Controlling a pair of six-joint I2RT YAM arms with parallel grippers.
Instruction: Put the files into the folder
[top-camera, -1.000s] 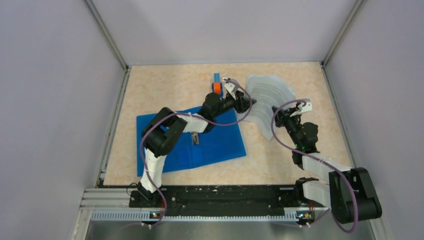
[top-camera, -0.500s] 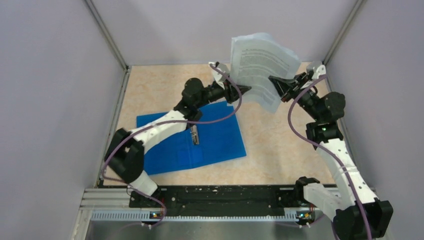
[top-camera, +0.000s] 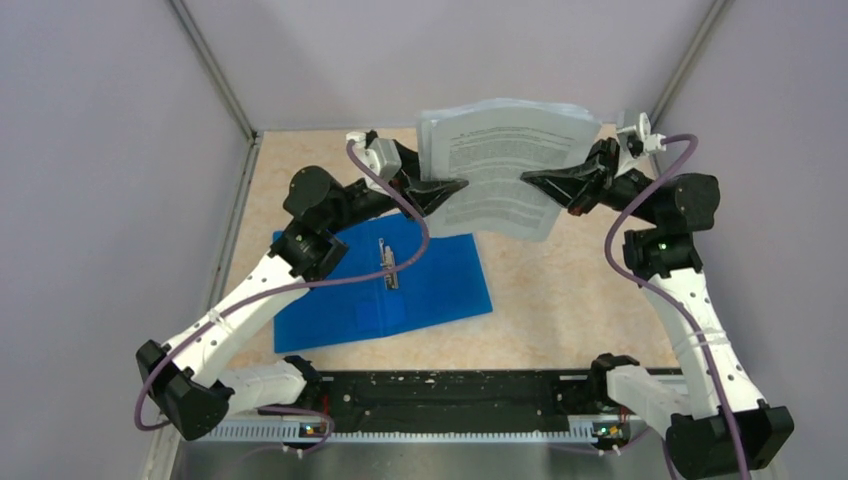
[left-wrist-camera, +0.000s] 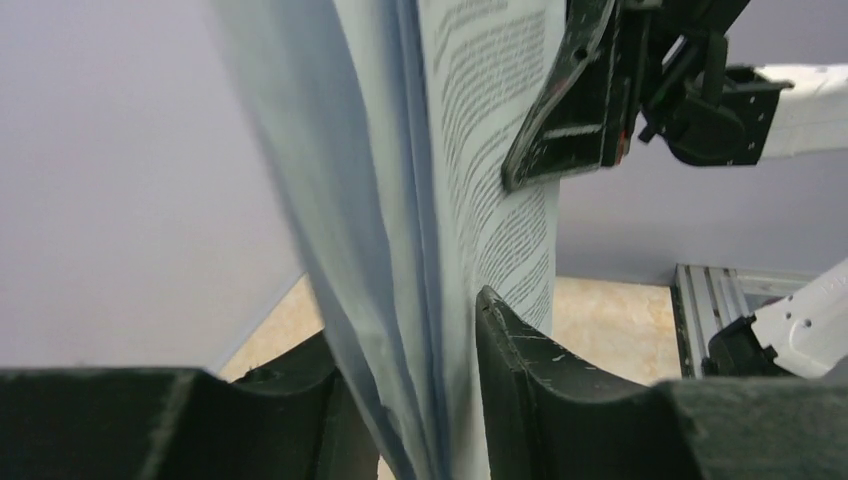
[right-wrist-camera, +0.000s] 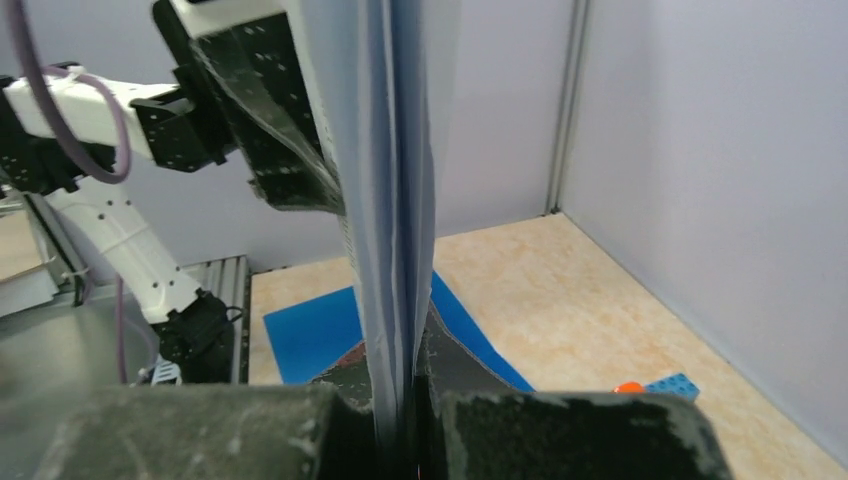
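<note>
The files (top-camera: 505, 165), white sheets of dense black text, hang upright in the air over the back of the table. My left gripper (top-camera: 452, 186) is part open around their left edge and my right gripper (top-camera: 535, 180) is shut on their right edge. The sheets run edge-on between the jaws in the left wrist view (left-wrist-camera: 420, 250) and in the right wrist view (right-wrist-camera: 395, 200). The blue folder (top-camera: 440, 290) lies open and flat on the table below and to the left, its metal clip (top-camera: 389, 265) showing. It also shows in the right wrist view (right-wrist-camera: 310, 340).
A small blue-and-orange object (right-wrist-camera: 655, 387) lies on the table near the back wall, hidden behind the sheets in the top view. Grey walls close in the left, back and right. A black rail (top-camera: 440, 395) runs along the near edge.
Both arms have lifted the files off the table and carried them up and left. The sheets went from curled to held upright and spread between the two grippers.
</note>
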